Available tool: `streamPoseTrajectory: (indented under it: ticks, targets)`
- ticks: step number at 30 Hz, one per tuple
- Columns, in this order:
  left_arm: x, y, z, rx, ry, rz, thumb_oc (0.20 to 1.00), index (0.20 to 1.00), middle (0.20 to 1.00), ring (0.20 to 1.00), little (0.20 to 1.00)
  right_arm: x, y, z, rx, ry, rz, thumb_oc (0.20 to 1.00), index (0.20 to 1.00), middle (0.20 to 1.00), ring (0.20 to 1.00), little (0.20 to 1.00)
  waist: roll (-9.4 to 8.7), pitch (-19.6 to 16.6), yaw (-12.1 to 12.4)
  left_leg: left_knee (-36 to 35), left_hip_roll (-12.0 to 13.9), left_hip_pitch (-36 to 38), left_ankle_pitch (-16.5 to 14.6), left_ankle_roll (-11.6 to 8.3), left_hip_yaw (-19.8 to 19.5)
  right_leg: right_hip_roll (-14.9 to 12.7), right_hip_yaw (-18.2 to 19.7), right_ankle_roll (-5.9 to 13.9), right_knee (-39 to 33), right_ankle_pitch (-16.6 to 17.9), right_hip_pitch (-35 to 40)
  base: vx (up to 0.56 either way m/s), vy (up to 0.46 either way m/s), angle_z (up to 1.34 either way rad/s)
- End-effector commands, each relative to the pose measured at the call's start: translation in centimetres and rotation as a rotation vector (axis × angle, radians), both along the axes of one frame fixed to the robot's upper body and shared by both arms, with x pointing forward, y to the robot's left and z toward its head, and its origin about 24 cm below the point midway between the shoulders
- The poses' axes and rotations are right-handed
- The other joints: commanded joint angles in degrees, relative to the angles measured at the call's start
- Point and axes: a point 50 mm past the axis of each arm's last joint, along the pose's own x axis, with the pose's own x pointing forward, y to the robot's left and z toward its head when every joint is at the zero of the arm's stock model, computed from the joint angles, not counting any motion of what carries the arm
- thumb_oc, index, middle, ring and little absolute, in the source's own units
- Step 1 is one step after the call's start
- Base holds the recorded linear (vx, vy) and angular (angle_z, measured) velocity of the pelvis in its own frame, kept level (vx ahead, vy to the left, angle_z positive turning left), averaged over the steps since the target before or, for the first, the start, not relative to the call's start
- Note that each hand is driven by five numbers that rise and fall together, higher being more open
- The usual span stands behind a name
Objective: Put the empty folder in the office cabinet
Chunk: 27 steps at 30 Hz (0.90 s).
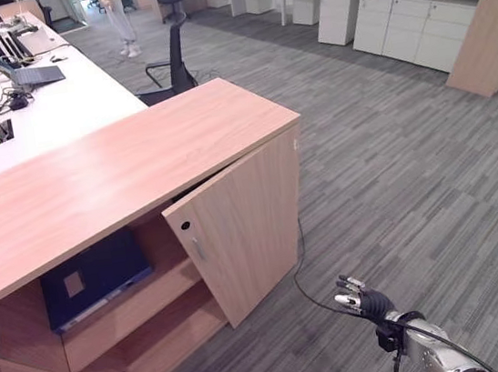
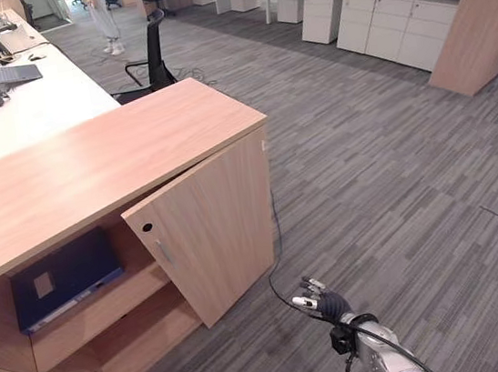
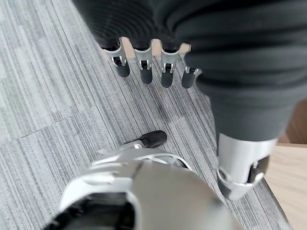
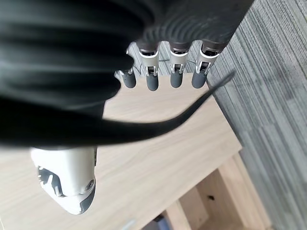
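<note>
Dark blue flat folder (image 1: 94,275) lies on the upper shelf of the light wooden office cabinet (image 1: 118,171).
Head views: right hand (image 2: 321,303) hangs low near the open door (image 1: 241,228), fingers relaxed, empty. Wrist views: left hand (image 3: 144,62) likewise loose, empty. Placement looks done; closing the door seems next.

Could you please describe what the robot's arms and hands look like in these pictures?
The right hand has silver fingers with dark tips and a dark ribbed cover over its back and wrist, on a silver-grey forearm. The left hand looks the same: silver fingers, dark tips, dark ribbed cover.
</note>
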Motion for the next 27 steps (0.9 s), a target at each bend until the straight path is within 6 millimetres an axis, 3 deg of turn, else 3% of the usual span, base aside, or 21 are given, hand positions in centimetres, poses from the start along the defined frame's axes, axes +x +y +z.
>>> streamPoseTrajectory:
  ticks: [1,6,12,14,15,19,21,23,27]
  targets:
    - [0.6,0.8,0.2,0.053,0.008,0.012,1.0,1.0,1.0,1.0,1.0,3.5,1.9,1.4,-0.122,-0.136,-0.045,1.0,1.0,1.0,1.0,1.0,-2.8,0.3,0.0,0.1,-0.8,1.2,-5.1,-0.12,-1.9,1.4,1.0,1.48,0.4,-3.6,-0.2,-0.01,-0.092,0.04]
    - [0.6,0.4,0.1,0.056,0.0,0.022,1.0,1.0,1.0,1.0,1.0,1.7,-1.0,-1.3,-0.244,0.06,-0.255,1.0,1.0,1.0,1.0,1.0,-2.61,0.6,0.4,0.1,0.0,1.3,-4.6,-0.6,-2.1,2.2,1.0,0.98,0.4,-4.4,0.0,-0.02,-0.062,0.0]
    - [1.8,0.9,0.3,0.077,-0.021,-0.009,1.0,1.0,1.0,1.0,1.0,-1.7,-3.2,-4.0,-0.447,0.355,-0.216,1.0,1.0,1.0,1.0,1.0,-2.83,1.0,1.1,0.1,0.5,1.3,-4.4,-0.92,-2.6,2.8,0.9,0.68,0.4,-4.9,0.3,-0.01,-0.051,0.01]
    - [2.4,1.1,0.4,0.082,-0.034,-0.032,1.0,1.0,1.0,1.0,1.0,-3.5,-3.6,-4.9,-0.53,0.49,-0.086,1.0,1.0,1.0,1.0,1.0,-3.05,1.2,1.7,0.1,0.7,1.2,-4.3,-1.09,-3.0,2.9,0.7,0.54,0.4,-5.1,0.4,-0.01,-0.074,0.07]
    - [2.9,1.4,0.6,0.081,-0.042,-0.052,1.0,1.0,1.0,1.0,1.0,-4.3,-3.9,-5.2,-0.606,0.566,0.066,1.0,1.0,1.0,1.0,1.0,-3.25,1.3,2.1,0.1,0.8,1.1,-4.1,-1.24,-3.4,3.1,0.4,0.38,0.4,-5.4,0.7,-0.01,-0.092,0.14]
    - [3.2,1.7,0.7,0.067,-0.04,-0.087,1.0,1.0,1.0,1.0,1.0,-5.6,-3.8,-5.7,-0.712,0.669,0.328,1.0,1.0,1.0,1.0,1.0,-3.61,1.4,2.9,0.1,1.1,0.9,-3.7,-1.57,-4.2,3.4,-0.2,0.11,0.4,-6.0,0.9,-0.01,-0.069,0.16]
    - [3.5,1.6,0.7,0.041,-0.038,-0.132,1.0,1.0,1.0,1.0,1.0,-7.8,-3.4,-6.3,-0.764,0.792,0.532,1.0,1.0,1.0,1.0,1.0,-3.75,1.4,4.1,0.1,1.6,0.5,-3.2,-1.94,-5.3,3.6,-1.3,-0.27,0.4,-6.8,1.2,0.0,-0.13,0.24]
    - [4.3,0.8,0.6,0.0,-0.071,-0.168,1.0,1.0,1.0,1.0,1.0,-8.1,-3.4,-6.3,-0.836,0.849,0.698,1.0,1.0,1.0,1.0,1.0,-3.11,1.8,5.8,0.3,2.1,0.5,-2.7,-2.24,-6.4,4.2,-2.1,-0.92,0.4,-7.9,1.8,0.01,-0.14,0.46]
    - [4.5,-0.1,0.4,-0.036,-0.084,-0.214,1.0,1.0,1.0,1.0,1.0,-6.5,-2.0,-6.4,-0.868,0.771,0.811,1.0,1.0,1.0,1.0,1.0,-2.59,3.5,7.5,4.1,3.2,-1.6,-2.6,-2.82,-7.5,4.7,-3.1,-1.85,0.4,-8.8,2.1,-0.02,-0.104,0.21]
